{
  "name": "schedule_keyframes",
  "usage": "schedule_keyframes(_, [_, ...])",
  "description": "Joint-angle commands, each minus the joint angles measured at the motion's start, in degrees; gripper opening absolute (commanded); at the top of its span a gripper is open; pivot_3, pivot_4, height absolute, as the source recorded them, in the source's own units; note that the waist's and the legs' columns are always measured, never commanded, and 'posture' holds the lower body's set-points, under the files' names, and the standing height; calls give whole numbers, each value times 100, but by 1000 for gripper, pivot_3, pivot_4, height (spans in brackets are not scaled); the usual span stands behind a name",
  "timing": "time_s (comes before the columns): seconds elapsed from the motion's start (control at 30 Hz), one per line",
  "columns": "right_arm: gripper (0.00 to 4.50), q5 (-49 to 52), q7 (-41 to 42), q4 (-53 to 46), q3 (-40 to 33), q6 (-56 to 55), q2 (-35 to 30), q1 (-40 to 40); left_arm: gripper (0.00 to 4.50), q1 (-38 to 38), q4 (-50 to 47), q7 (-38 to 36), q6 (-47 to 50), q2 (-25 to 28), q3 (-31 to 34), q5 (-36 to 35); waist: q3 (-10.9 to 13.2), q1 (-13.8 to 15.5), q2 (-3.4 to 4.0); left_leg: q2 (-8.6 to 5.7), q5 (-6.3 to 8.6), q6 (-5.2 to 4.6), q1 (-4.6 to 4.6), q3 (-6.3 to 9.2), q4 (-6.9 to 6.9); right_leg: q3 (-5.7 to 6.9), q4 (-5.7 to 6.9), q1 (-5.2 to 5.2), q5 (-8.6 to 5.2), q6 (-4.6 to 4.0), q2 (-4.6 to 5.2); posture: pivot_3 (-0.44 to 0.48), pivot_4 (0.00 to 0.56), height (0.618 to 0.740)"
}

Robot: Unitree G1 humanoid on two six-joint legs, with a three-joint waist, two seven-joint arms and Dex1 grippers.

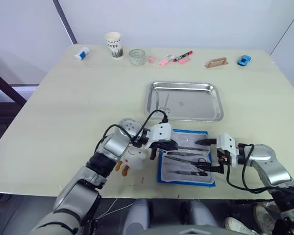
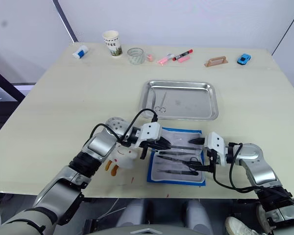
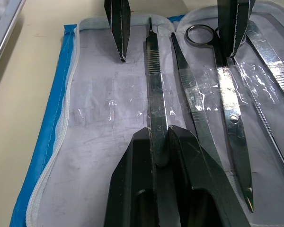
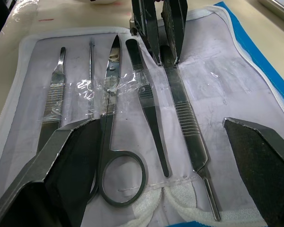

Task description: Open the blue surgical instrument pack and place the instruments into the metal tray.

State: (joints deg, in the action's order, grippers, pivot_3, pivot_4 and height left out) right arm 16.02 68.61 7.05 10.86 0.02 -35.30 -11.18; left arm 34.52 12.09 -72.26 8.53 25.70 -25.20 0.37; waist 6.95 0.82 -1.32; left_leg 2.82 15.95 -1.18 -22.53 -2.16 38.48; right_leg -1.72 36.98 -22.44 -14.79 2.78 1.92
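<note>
Left gripper is clamping a slim, flat-handled silver instrument lying lengthwise in the opened bright-blue fabric pack; right gripper is standing spread apart opposite.

A pale wooden table fills the centre of the frame beneath plain white walls, a dark vertical strip crossing the wall at upper left; a dark diagonal bar and grey floor sit at the left edge
</note>
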Motion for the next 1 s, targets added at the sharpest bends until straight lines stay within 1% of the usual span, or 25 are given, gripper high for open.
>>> schedule_keyframes(0.03, [4500,-330,-14,223,194,158,-73,135,63,58,-317,-4,350,172,8,80,0,-3,0,0,0,0,0,0,0,0,0,0,0,0,0,0,150,740])
schedule_keyframes(0.23, [4500,-348,2,287,252,138,-59,96,63,129,-947,-198,888,501,106,-96,1,-4,0,0,0,0,0,1,0,0,0,0,0,0,0,0,150,740])
schedule_keyframes(0.3, [4500,-349,7,293,262,140,-57,85,63,108,-1140,-319,1001,690,176,-175,2,-6,2,0,0,0,-1,1,0,0,0,-1,0,0,0,0,150,740])
schedule_keyframes(0.53, [4500,-353,34,354,291,113,-40,38,63,-87,-1350,-563,988,1404,456,-334,3,-12,3,2,0,0,-1,1,-1,0,1,-3,-1,-1,-1,0,150,740])
schedule_keyframes(0.63, [4500,-350,51,387,301,98,-46,15,63,-184,-1354,-577,925,1604,567,-407,3,-4,3,2,0,0,0,0,-2,0,1,-3,-1,-1,-1,0,150,740])
schedule_keyframes(0.77, [4500,-357,86,427,298,85,-52,-18,63,-414,-1461,-680,875,1929,830,-588,3,-4,3,2,0,0,1,-1,-1,0,1,-2,-1,-1,0,0,150,740])
schedule_keyframes(0.9, [4500,-360,119,468,302,62,-59,-44,63,-701,-1752,-756,1026,2301,1186,-899,3,-4,3,5,0,0,0,-3,-2,0,1,-3,-1,-2,0,0,150,740])
schedule_keyframes(1.0, [4500,-363,143,492,301,47,-65,-60,63,-847,-1913,-720,1152,2484,1406,-1062,4,2,3,7,0,0,2,-6,-2,-1,1,-3,-1,-2,0,0,150,740])
